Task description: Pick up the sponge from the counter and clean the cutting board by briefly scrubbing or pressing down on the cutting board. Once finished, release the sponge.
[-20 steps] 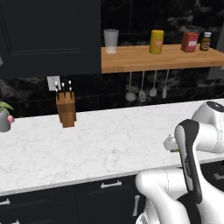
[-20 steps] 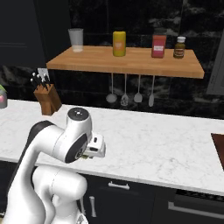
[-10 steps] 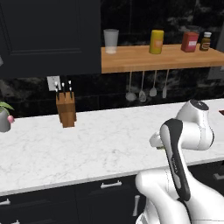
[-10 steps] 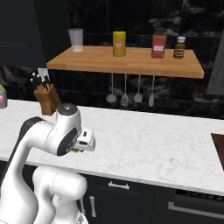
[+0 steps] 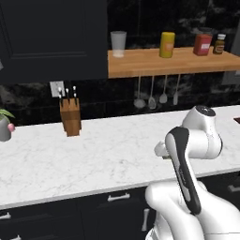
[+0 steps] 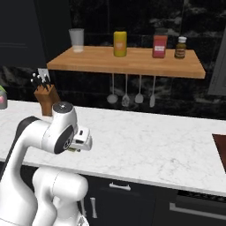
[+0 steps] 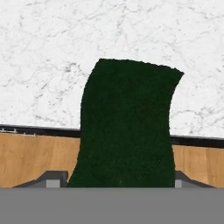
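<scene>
In the hand view the dark green sponge (image 7: 127,127) stands between my fingertips (image 7: 55,178), and my gripper (image 7: 116,180) is shut on it. Past it lie the white marble counter (image 7: 43,52) and its dark front edge. From the left base view my gripper (image 5: 162,152) hangs over the counter (image 5: 93,154) near its front, a yellow-green bit of sponge (image 5: 165,157) peeking out. The right base view shows the gripper (image 6: 84,142) likewise. A sliver of the reddish-brown cutting board (image 6: 220,149) lies at the counter's far right, well away from the gripper; a corner of the cutting board (image 5: 236,120) also shows from the left.
A light-wood knife block (image 5: 70,117) stands at the back left by the wall. A wooden shelf (image 6: 128,62) with a glass and jars hangs above, with utensils (image 6: 126,90) dangling under it. A potted plant (image 5: 3,125) sits at the far left.
The arm has swung to the left along the counter's front with the sponge still held. The cameras have not moved.
</scene>
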